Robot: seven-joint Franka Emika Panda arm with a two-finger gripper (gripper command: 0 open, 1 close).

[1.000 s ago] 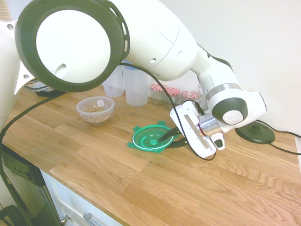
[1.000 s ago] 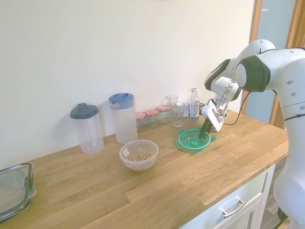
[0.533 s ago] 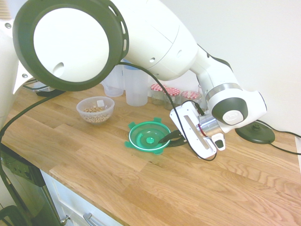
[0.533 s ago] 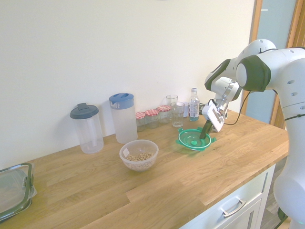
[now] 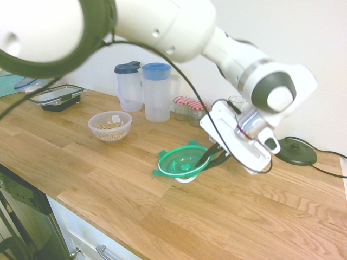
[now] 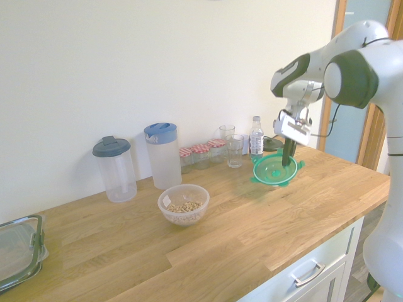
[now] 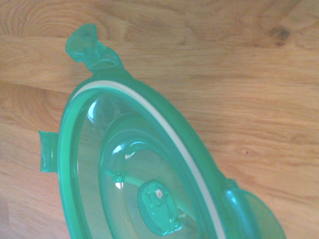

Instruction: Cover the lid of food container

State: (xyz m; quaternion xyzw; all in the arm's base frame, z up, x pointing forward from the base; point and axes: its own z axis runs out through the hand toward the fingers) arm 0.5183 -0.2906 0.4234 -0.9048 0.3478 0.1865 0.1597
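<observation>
The round translucent green lid (image 5: 181, 162) (image 6: 274, 170) hangs above the wooden counter, gripped at its rim by my gripper (image 5: 209, 159) (image 6: 288, 162), which is shut on it. It fills the wrist view, where the lid (image 7: 139, 189) shows its white seal ring and clip tabs over the wood. The food container (image 5: 110, 126) (image 6: 183, 204), a small clear bowl holding beige grains, stands on the counter well away from the lid, toward the pitchers.
Two clear pitchers (image 5: 156, 92) (image 5: 128, 85) and red-capped jars (image 5: 184, 107) line the wall, with a glass (image 6: 234, 151) and a small bottle (image 6: 255, 138). A black round disc (image 5: 296, 151) with a cord lies beyond the gripper. A rectangular black-rimmed container (image 5: 56, 97) sits at the far end.
My gripper has finished shutting on the lid's rim and raised it off the counter. The arm has swung upward, and the lid now hangs clear of the wood.
</observation>
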